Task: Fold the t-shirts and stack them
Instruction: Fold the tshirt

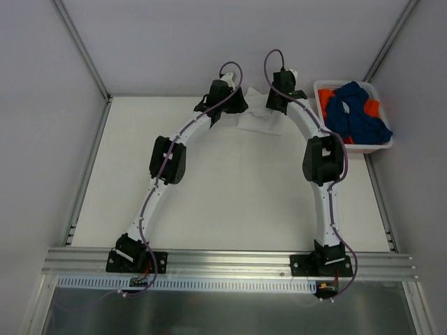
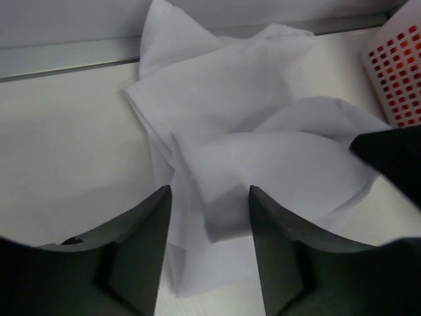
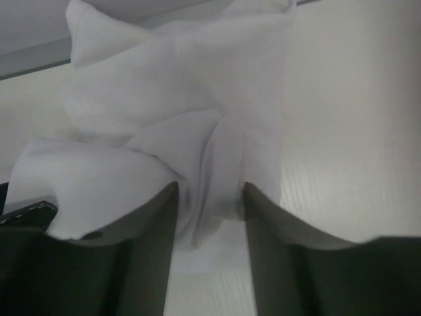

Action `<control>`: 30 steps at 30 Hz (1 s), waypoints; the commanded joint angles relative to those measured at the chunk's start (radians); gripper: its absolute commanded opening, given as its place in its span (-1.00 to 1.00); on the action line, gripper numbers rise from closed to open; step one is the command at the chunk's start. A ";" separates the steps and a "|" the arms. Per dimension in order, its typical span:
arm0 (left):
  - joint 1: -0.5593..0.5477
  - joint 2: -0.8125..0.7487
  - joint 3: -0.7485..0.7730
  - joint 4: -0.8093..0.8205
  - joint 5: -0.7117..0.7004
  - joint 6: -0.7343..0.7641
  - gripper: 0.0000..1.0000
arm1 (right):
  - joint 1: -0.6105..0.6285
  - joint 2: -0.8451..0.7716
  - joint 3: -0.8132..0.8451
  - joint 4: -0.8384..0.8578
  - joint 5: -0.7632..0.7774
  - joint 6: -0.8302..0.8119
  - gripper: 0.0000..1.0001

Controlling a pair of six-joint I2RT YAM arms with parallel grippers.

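A crumpled white t-shirt [image 1: 255,120] lies at the far middle of the table, with both grippers at it. My left gripper [image 1: 237,103] is at its left side. In the left wrist view its jaws [image 2: 210,197] stand apart, and a fold of the white t-shirt [image 2: 223,99] lies loose between them. My right gripper [image 1: 276,102] is at the shirt's right side. Its jaws [image 3: 210,191] are also apart, with a hanging pleat of the t-shirt [image 3: 177,99] between them, not pinched. A dark blue t-shirt [image 1: 356,115] and an orange t-shirt [image 1: 373,107] are heaped in the basket.
The white plastic basket [image 1: 369,147] stands at the far right corner, and its perforated wall [image 2: 398,72] shows in the left wrist view. A metal rail [image 2: 66,59] runs along the table's back edge just behind the shirt. The enclosure walls are close.
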 commanded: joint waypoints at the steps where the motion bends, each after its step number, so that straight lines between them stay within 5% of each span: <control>1: 0.033 0.033 0.046 0.212 0.053 0.003 0.13 | -0.011 0.054 0.148 -0.003 0.078 -0.048 0.03; 2: 0.033 0.040 0.046 0.235 0.053 0.003 0.97 | -0.011 0.074 0.161 0.002 0.093 -0.056 0.89; 3: 0.033 0.040 0.045 0.253 0.048 0.006 0.98 | -0.011 0.076 0.166 0.009 0.116 -0.061 0.99; 14: -0.005 -0.169 -0.115 0.385 0.016 0.105 0.98 | 0.003 -0.217 -0.288 0.376 0.121 -0.183 0.99; 22: -0.096 -0.443 -0.414 0.470 0.016 0.175 0.95 | 0.086 -0.501 -0.483 0.482 0.194 -0.295 0.99; 25: -0.102 -0.462 -0.445 0.424 0.039 0.158 0.75 | 0.089 -0.561 -0.475 0.407 0.150 -0.276 0.99; 27: -0.103 -0.447 -0.430 0.358 0.030 0.142 0.28 | 0.089 -0.566 -0.454 0.340 0.132 -0.256 0.90; 28: -0.103 -0.419 -0.417 0.329 0.024 0.127 0.06 | 0.087 -0.557 -0.443 0.316 0.127 -0.251 0.48; 29: -0.103 -0.399 -0.378 0.297 0.017 0.118 -0.51 | 0.089 -0.528 -0.420 0.280 0.116 -0.249 0.10; 30: -0.103 -0.381 -0.358 0.265 0.014 0.103 -0.78 | 0.087 -0.509 -0.403 0.258 0.113 -0.245 -0.42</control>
